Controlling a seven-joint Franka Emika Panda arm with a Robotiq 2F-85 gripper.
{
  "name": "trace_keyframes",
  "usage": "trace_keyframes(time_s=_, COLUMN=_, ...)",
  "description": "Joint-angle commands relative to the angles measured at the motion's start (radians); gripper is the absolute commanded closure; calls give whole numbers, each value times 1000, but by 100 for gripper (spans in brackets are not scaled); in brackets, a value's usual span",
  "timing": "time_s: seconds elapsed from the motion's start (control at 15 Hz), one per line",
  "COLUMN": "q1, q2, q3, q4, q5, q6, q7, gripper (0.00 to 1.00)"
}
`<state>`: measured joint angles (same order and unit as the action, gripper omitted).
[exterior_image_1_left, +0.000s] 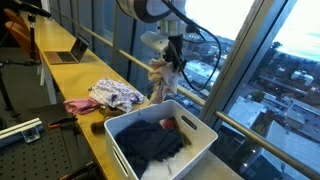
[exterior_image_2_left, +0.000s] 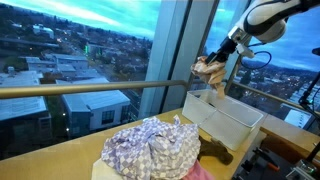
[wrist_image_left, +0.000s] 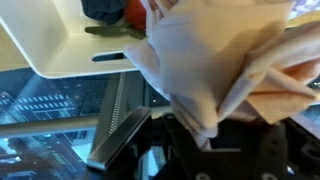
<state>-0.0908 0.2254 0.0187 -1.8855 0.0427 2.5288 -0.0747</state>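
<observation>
The beige cloth (exterior_image_1_left: 160, 78) hung bunched in the air, clamped at its top by the gripper (exterior_image_1_left: 169, 58), whose jaws were closed on the fabric. In both exterior views it dangled over the far edge of the white bin (exterior_image_1_left: 127, 156), clear of the rim and touching nothing below. In the wrist view the cloth (wrist_image_left: 225, 60) filled most of the picture in pale folds and hid the fingertips, with the bin's rim (wrist_image_left: 50, 45) behind it. Inside the bin lay a dark garment (exterior_image_1_left: 155, 143) with a small red item (exterior_image_1_left: 168, 124) beside it. The bin stood on a wooden counter (exterior_image_1_left: 60, 82) along the window. Near the bin on that counter lay a crumpled patterned cloth (exterior_image_1_left: 118, 93), and just beside that a pink cloth (exterior_image_1_left: 80, 105). A laptop (exterior_image_1_left: 68, 50) sat well apart, farther down the counter
</observation>
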Motion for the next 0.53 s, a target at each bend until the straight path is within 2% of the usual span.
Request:
trace_keyframes(time_s=0.0, q1=89, q2=-130, q3=49, q4=-87, q5=10, q6=-30, q7=18, gripper=100)
trace_keyframes(time_s=0.4, q1=275, q2=-188, q3=170, q4=-173, q5=-26, q6=-69, q7=190, gripper=100)
trace_keyframes(time_s=0.47, q1=306, q2=-175, q3=193, q4=-183, q5=-40, q6=-60, q7=236, gripper=90)
